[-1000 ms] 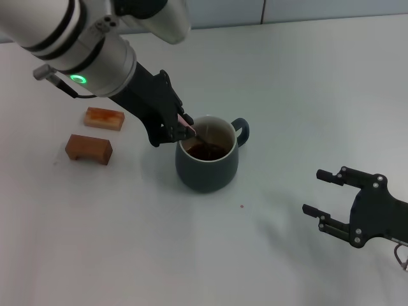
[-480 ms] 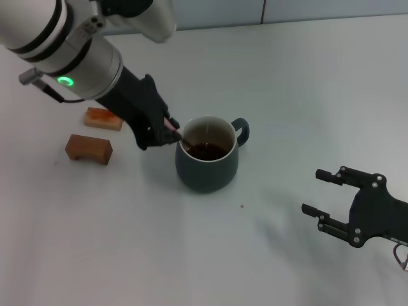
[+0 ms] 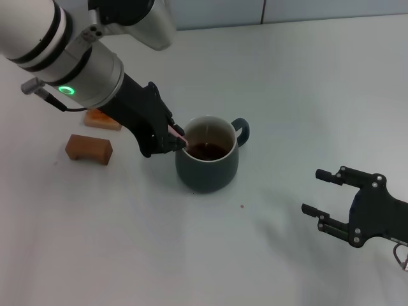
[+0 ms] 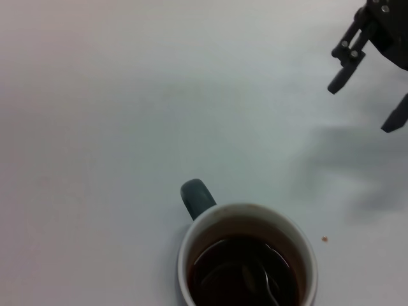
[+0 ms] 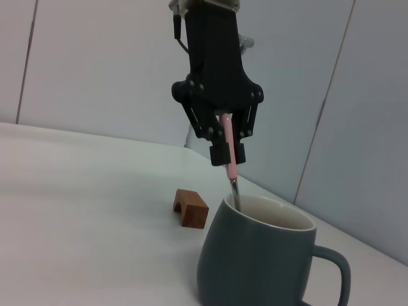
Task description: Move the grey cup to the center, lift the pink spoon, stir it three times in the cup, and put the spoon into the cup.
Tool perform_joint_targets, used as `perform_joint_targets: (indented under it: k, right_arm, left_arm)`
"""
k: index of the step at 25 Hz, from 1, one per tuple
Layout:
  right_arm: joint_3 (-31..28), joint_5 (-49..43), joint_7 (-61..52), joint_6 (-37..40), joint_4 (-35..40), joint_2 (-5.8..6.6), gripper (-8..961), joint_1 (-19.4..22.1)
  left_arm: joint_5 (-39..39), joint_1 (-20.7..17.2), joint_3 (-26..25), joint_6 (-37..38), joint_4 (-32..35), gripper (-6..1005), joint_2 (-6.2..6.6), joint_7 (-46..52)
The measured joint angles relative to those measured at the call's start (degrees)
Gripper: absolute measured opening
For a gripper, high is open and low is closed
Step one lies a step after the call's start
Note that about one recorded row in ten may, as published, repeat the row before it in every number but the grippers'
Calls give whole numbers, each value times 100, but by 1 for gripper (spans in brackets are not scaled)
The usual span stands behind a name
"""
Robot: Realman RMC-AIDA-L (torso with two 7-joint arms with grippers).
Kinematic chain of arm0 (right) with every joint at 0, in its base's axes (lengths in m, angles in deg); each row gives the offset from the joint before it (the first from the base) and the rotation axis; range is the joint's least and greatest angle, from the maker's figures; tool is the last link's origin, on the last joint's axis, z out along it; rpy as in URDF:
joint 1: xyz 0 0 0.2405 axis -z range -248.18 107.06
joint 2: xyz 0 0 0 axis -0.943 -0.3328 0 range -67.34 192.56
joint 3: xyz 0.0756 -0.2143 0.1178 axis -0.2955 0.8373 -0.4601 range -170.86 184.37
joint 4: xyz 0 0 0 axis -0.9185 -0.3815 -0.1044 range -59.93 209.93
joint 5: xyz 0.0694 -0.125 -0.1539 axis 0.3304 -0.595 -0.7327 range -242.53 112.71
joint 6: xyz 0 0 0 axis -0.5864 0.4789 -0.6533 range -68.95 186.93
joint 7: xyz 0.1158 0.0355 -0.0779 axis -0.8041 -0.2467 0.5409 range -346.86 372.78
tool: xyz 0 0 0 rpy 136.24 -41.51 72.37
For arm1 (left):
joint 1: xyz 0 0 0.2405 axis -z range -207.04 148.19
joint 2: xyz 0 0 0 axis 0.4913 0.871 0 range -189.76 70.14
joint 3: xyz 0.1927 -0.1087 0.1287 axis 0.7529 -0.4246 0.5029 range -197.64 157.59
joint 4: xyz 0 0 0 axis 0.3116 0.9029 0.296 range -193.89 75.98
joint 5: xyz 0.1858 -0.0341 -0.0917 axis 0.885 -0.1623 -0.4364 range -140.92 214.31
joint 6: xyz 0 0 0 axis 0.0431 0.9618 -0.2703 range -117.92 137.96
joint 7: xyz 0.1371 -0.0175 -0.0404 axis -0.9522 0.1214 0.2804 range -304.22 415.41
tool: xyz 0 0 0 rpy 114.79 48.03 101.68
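Right wrist view: left gripper [image 5: 227, 155] clamps slim pink-handled metal spoon [image 5: 231, 167] steeply w/ bowl prob. in dark liquid of blue-grey ceramic mug [image 3: 208, 160] for stirring; right gripper [image 3: 331, 197] idles agape nearby.

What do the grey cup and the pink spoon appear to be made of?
The grey cup looks like glazed ceramic: smooth blue-grey outside, pale inside, thin white rim, thick loop handle. It holds dark liquid. The pink spoon, held by the left pincer, seems to have a metal stem and bowl with a grey shine; its pale pink handle may be plastic or a coating, which cannot be settled.
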Motion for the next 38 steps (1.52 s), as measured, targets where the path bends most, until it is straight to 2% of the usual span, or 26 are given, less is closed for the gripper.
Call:
perform_joint_targets:
  k: [5,9,13,15,16,17,19,20,21,22,27,29,30,31,34,35,36,38]
  right_arm:
    - [0,0,-8,3,0,0,623,0]
    - [0,0,-10,5,0,1,623,0]
    - [1,0,-12,5,-1,3,623,0]
    - [0,0,-12,4,0,7,623,0]
    - [0,0,-12,-6,0,8,623,0]
    - [0,0,-12,-6,0,8,622,0]
    - [0,0,-12,-15,0,9,622,0]
    - [1,0,-12,-18,0,9,622,0]
    - [6,0,-12,-32,0,10,622,1]
    - [6,0,-12,-32,0,10,622,1]
    - [19,0,-12,-42,-4,9,622,1]
    - [14,0,-12,-40,-6,6,622,1]
    - [12,0,-12,-38,-7,4,622,1]
    - [2,0,-12,-38,-8,4,623,5]
    - [1,0,-12,-42,-9,6,623,14]
    - [0,0,-11,-45,-9,7,623,18]
    - [0,0,-12,-46,-10,8,623,28]
    - [0,0,-11,-47,-9,9,624,33]
  left_arm:
    - [-226,-26,3,-78,-130,146,4,79]
    - [-497,-123,-103,-117,-209,220,23,31]
    - [-982,-365,-490,-165,-76,294,37,-153]
    - [-1498,-577,-799,-177,8,331,42,-358]
    - [-2177,-815,-1100,-179,27,349,46,-650]
    - [-2177,-815,-1100,-179,27,425,46,-650]
    - [-3023,-1107,-1438,-173,-55,576,54,-1030]
    - [-3416,-1226,-1609,-163,-146,576,56,-1218]
    - [-4210,-1485,-1957,-127,-448,576,64,-1645]
    - [-4210,-1485,-1957,-127,-448,575,64,-1645]
    - [-6063,-2134,-2721,81,-1691,576,73,-2922]
    - [-6350,-2336,-2895,259,-2106,577,67,-3582]
    - [-6478,-2463,-2949,367,-2315,577,57,-4088]
    - [-6658,-2697,-2962,512,-2646,578,40,-5035]
    - [-7005,-3010,-2932,666,-3215,579,23,-6415]
    - [-7151,-3105,-2926,710,-3497,579,21,-6869]
    - [-7360,-3245,-2924,773,-4135,579,24,-7650]
    - [-7388,-3284,-2925,782,-4373,580,28,-7949]
